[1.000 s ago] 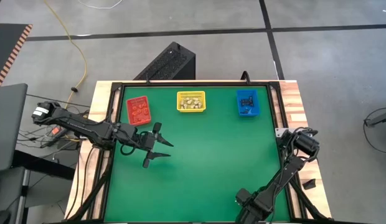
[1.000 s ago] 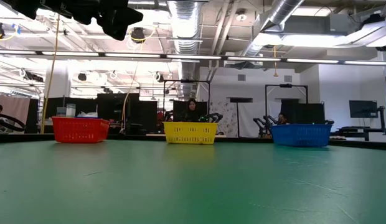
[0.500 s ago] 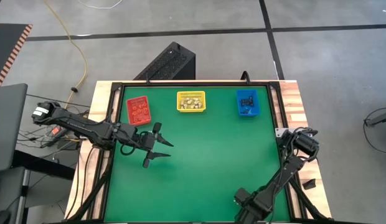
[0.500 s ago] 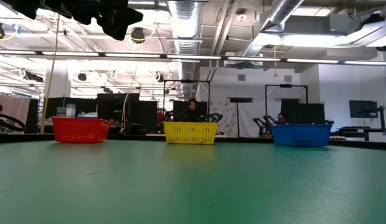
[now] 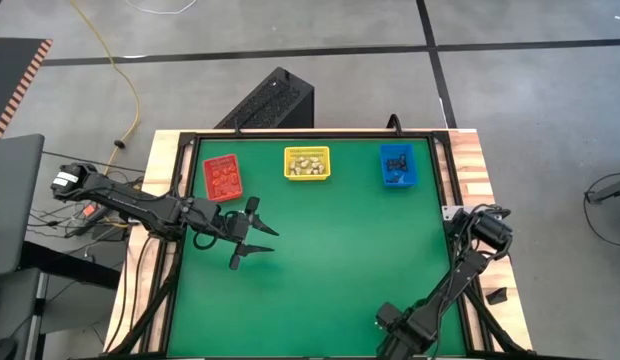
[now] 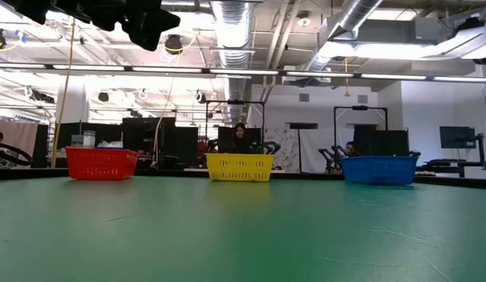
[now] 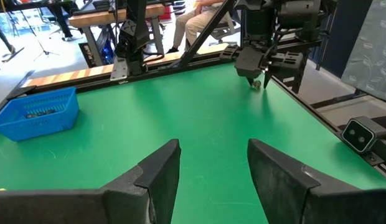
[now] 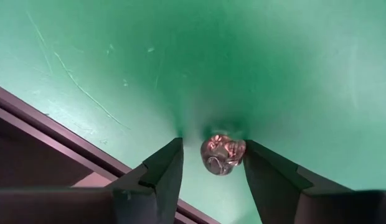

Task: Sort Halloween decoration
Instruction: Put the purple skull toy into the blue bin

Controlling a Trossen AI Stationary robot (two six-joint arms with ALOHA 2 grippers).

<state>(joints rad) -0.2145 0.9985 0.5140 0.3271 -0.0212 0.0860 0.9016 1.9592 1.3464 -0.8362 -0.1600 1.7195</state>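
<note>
**Right gripper set around a small trinket at the near edge of the table**

The right gripper [image 8: 208,165] was seen lowered to the green table [image 5: 330,250] at its near edge, close to the dark frame rail. A small rounded, cream-brown trinket [image 8: 222,154] lay on the mat between the two fingers [image 8: 159,171]. One finger appeared to be touching or nearly touching it, while a narrow gap was left on the other side; whether it was actually gripped could not be told. In the high view this gripper was hidden under its own arm [image 5: 430,310].

The left gripper [image 5: 255,231] was held above the left part of the table, just in front of the red bin [image 5: 222,177], with its fingers spread apart and nothing between them.

Three bins were lined up along the far edge: the red one on the left, a yellow bin [image 5: 306,162] in the middle and a blue bin [image 5: 397,165] on the right. Small pieces were seen inside each. In the low view a seated person [image 6: 240,138] was visible in the room beyond the table.
</note>
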